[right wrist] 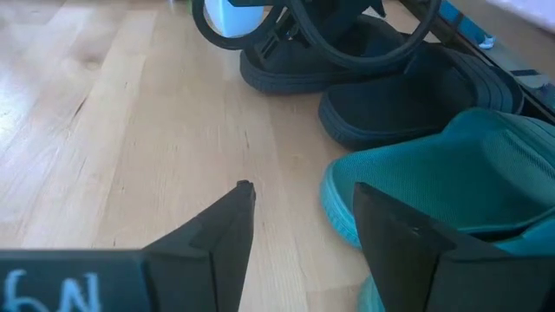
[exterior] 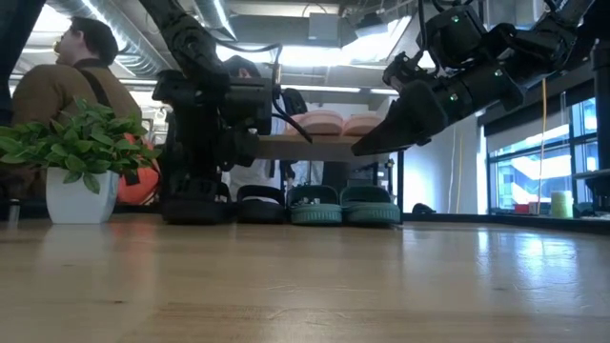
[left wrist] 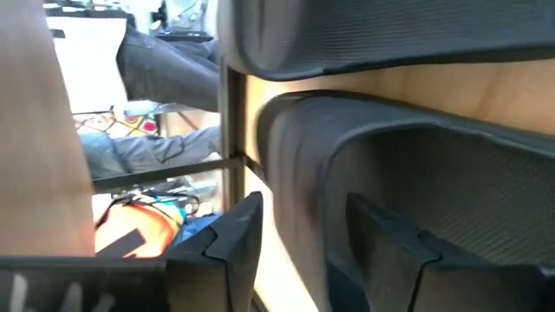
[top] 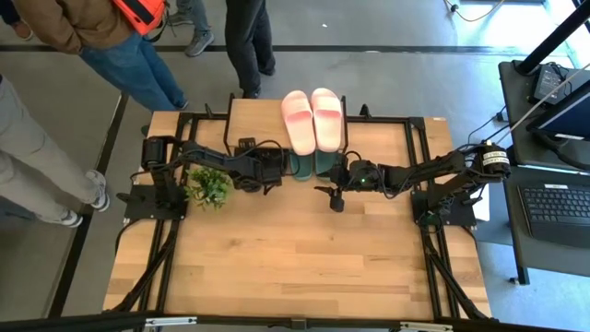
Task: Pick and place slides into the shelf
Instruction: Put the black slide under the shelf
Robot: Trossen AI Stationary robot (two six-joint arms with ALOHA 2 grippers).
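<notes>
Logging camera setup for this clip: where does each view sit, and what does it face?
High: overhead, looking down; both arms, pink slides on the shelf.
Low: table height, facing the shelf; green slides beneath, plant.
Left wrist: against black slides; left hand open.
Right wrist: right hand open by green and black slides.
Shared: green slides, low and right wrist.

Ceiling lights glare in low view; left wrist view blurred.

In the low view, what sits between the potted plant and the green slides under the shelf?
The left gripper, down at the table, and the black slides beside it. The green slides follow directly.
</notes>
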